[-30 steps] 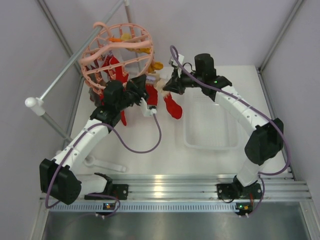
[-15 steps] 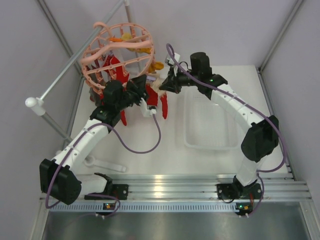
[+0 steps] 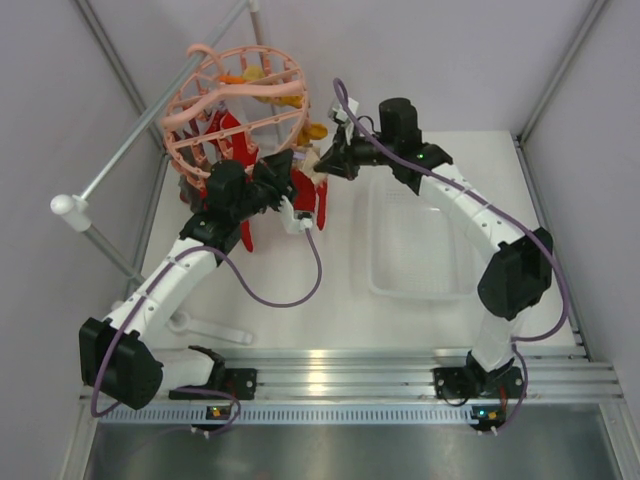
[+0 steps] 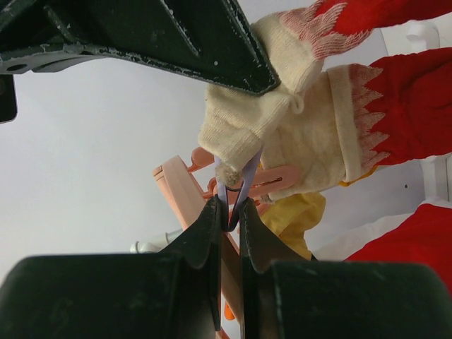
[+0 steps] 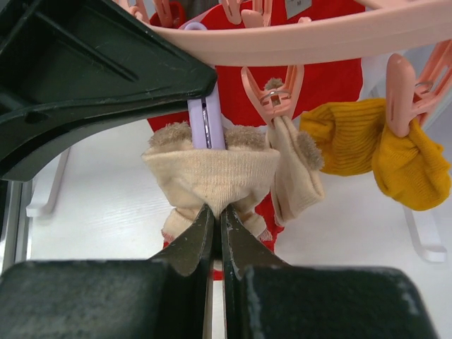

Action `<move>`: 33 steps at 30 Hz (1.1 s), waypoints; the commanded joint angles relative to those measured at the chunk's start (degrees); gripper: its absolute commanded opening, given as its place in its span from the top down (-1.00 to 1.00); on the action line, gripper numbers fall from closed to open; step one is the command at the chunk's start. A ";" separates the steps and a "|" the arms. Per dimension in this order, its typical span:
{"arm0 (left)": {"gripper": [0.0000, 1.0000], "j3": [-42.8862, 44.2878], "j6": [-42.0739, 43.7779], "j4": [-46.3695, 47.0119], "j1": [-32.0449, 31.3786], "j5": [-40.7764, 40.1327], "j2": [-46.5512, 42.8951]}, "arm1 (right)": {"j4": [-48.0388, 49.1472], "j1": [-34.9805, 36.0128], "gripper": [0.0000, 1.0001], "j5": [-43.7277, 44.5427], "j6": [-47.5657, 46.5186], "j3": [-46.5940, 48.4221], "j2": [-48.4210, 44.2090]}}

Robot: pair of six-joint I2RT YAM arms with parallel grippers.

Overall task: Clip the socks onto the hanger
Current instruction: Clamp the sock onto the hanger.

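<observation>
**Both grippers up at the hanger, cuff right at the peg**

Hanger (image 5: 304, 44) was hanging back-left w/ a mustard sock (image 5: 402, 166) pegged on its ring. Left gripper (image 4: 229, 209) had its jaws nearly together, pinching a lilac peg (image 4: 237, 185) under the ring. Right gripper (image 5: 217, 212) was clamped tight on the cream cuff of a red sock (image 5: 212, 173), cuff touching that same peg. Couldn't tell if the peg had bitten the fabric tbh.

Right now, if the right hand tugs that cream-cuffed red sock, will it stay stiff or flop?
Likely floppy: the sock's cuff bunches and folds where the right hand pinches it. Probably light: the yellow sock hangs from one small peg. Fuzzy knit should grip.
</observation>
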 commanded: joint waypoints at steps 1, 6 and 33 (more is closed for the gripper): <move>1.00 -0.50 -0.25 0.82 0.04 3.06 0.74 | 4.04 1.18 1.00 -1.10 0.65 4.16 0.86; 1.00 -0.59 0.01 0.74 0.04 2.97 0.83 | 4.57 1.10 1.00 -1.19 1.17 5.31 1.39; -0.96 -9.37 -21.68 0.49 -0.05 10.53 -14.54 | 5.35 0.31 0.90 2.32 0.12 3.38 1.31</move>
